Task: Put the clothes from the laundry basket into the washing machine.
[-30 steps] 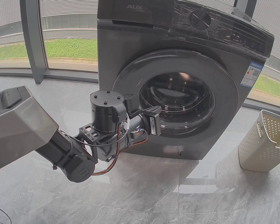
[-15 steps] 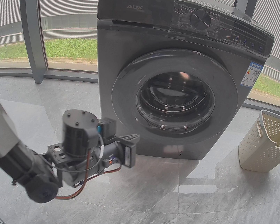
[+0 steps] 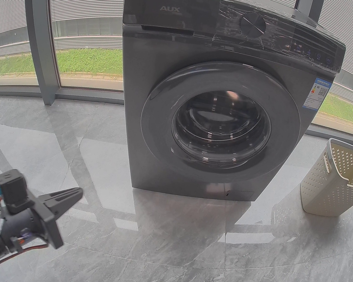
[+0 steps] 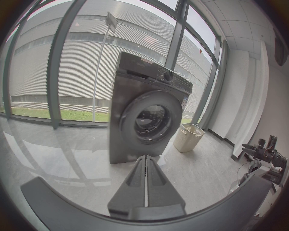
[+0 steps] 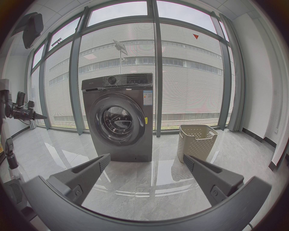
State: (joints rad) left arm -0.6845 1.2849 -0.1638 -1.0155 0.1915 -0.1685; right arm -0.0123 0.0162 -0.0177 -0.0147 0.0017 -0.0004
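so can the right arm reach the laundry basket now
Likely not yet: only bare floor lies between the open right gripper and the laundry basket, but it stands far off.

The washing machine (image 3: 153, 68) stands at the far edge of the floor (image 3: 192, 257) by the windows (image 3: 89, 22), round door (image 3: 220, 122) shut. The cream laundry basket (image 3: 338, 184) stands upright near its right side, not touching. The left gripper (image 3: 76, 193) hangs over the floor's near left corner, fingers pressed together
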